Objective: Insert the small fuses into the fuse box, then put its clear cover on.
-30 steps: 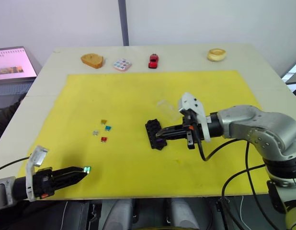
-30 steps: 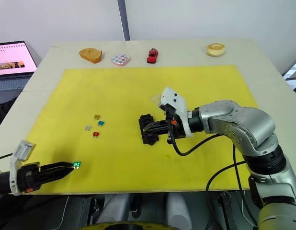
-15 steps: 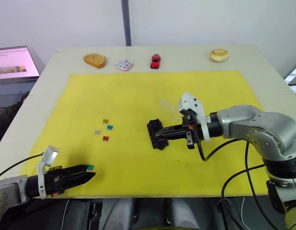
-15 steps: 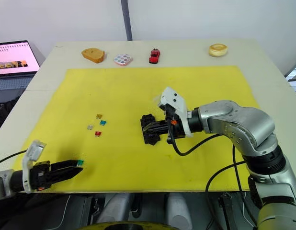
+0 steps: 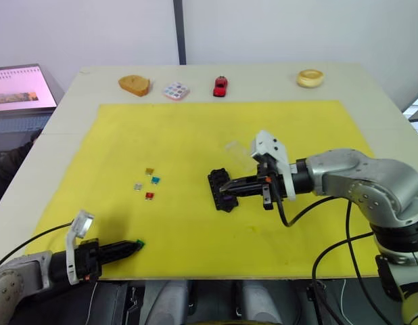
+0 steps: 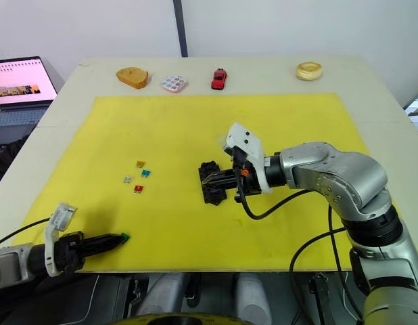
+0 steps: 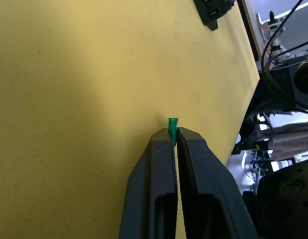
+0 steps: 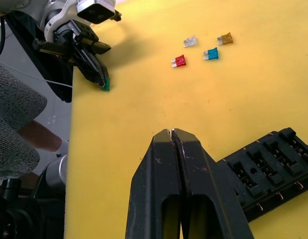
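My left gripper (image 7: 174, 135) is shut on a small green fuse (image 7: 172, 124), which pokes out of its tips just above the yellow mat's near left edge (image 5: 138, 242). Several more small fuses lie loose on the mat: amber (image 5: 149, 171), teal (image 5: 155, 180), grey (image 5: 137, 187) and red (image 5: 149, 196). The black fuse box (image 5: 220, 190) sits at mid-mat. Beside it, low over the mat, my right gripper (image 5: 227, 190) is shut and empty (image 8: 172, 131). The clear cover (image 5: 236, 150) lies just behind the box, partly hidden by my right wrist.
The yellow mat (image 5: 195, 128) covers most of the table. Along the far edge stand a bread-like piece (image 5: 134, 84), a white tile with coloured dots (image 5: 175, 91), a red toy car (image 5: 220, 85) and a round roll (image 5: 309, 78). A laptop (image 5: 19, 88) sits off the table's left.
My left gripper's fingers have closed on the green fuse that lay between them, and that arm has shifted slightly along the front edge. The right arm has stayed put.
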Motion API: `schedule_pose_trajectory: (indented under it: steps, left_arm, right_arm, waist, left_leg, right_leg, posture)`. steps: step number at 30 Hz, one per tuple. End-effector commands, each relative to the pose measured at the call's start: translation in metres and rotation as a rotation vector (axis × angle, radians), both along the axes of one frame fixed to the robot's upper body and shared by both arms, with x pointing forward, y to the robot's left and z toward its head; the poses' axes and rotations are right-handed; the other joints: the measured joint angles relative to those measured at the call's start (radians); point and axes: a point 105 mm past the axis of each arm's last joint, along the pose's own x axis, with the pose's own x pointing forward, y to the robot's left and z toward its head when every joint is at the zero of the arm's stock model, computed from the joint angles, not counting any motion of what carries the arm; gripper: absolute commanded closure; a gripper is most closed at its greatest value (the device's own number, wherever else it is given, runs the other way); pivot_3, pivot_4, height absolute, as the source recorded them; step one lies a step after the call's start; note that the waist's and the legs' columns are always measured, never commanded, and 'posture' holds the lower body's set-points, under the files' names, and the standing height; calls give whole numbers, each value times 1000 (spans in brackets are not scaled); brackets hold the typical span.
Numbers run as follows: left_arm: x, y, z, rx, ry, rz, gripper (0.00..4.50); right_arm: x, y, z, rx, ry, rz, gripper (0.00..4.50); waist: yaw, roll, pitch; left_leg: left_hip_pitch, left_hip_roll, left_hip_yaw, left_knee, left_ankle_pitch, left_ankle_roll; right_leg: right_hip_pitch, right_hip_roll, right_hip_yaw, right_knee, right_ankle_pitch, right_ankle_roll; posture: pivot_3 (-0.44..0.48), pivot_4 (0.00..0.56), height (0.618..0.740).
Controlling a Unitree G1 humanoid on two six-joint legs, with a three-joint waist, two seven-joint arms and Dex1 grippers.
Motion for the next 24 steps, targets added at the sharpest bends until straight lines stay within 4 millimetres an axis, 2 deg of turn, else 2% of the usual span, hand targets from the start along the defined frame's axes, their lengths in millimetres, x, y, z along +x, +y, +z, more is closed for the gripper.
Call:
schedule_pose_trajectory:
  steps: [1, 5, 10, 14, 18, 20, 21, 24]
  left_arm:
    - [2, 13, 3, -36, 7, 74, 4443]
    - [5, 21, 8, -90, 2, 133, 4443]
    - [16, 14, 31, -201, -61, 161, 4443]
    - [44, -11, 97, -388, -304, 127, 4443]
    - [57, -32, 143, -491, -447, 85, 4443]
    - [64, -54, 176, -546, -564, 26, 4443]
    - [64, -61, 187, -568, -601, 5, 4443]
    - [66, -70, 201, -609, -654, -2, 4443]
  right_arm:
    - [0, 1, 5, 11, -29, 5, 4500]
    - [0, 1, 6, 20, -25, 6, 4500]
    - [-1, 4, 8, 42, -7, 12, 4500]
    - [7, 17, 41, 194, 109, 14, 4500]
    - [10, 33, 82, 334, 120, 57, 4500]
    - [18, 41, 108, 412, 123, 45, 4500]
    - [19, 44, 116, 439, 127, 46, 4500]
    - [18, 48, 131, 497, 147, 59, 4500]
  waist:
    - [-2, 0, 0]
    - [-11, 0, 0]
    - [-17, 0, 0]
    - [-12, -2, 1]
    - [-17, -3, 0]
    - [-16, -3, 1]
    - [-16, -4, 1]
    - [-21, -3, 0]
  left_leg:
    - [0, 0, 0, 0, 0, 0]
    - [0, 0, 0, 0, 0, 0]
    - [0, 0, 0, 0, 0, 0]
    - [0, 0, -1, 2, 0, 0]
    - [0, -1, -1, 3, 1, -1]
    - [0, -1, -1, 3, 1, 0]
    - [-1, -1, -1, 3, 2, -1]
    - [0, -2, -2, 3, 3, -4]
  right_leg:
    - [0, 0, 0, 0, 0, 0]
    - [0, 0, 0, 0, 0, 0]
    - [0, 0, -1, 1, 0, 1]
    - [0, 0, -1, 1, 3, 6]
    - [1, 1, -1, 2, 6, 10]
    - [1, 1, -1, 2, 7, 10]
    - [3, 1, -1, 2, 7, 10]
    - [4, 1, -2, 2, 7, 11]
  posture:
    - [0, 150, 740]
    - [0, 150, 740]
    - [0, 150, 740]
    - [0, 150, 740]
    - [0, 150, 740]
    - [0, 150, 740]
    - [0, 150, 740]
    - [0, 150, 740]
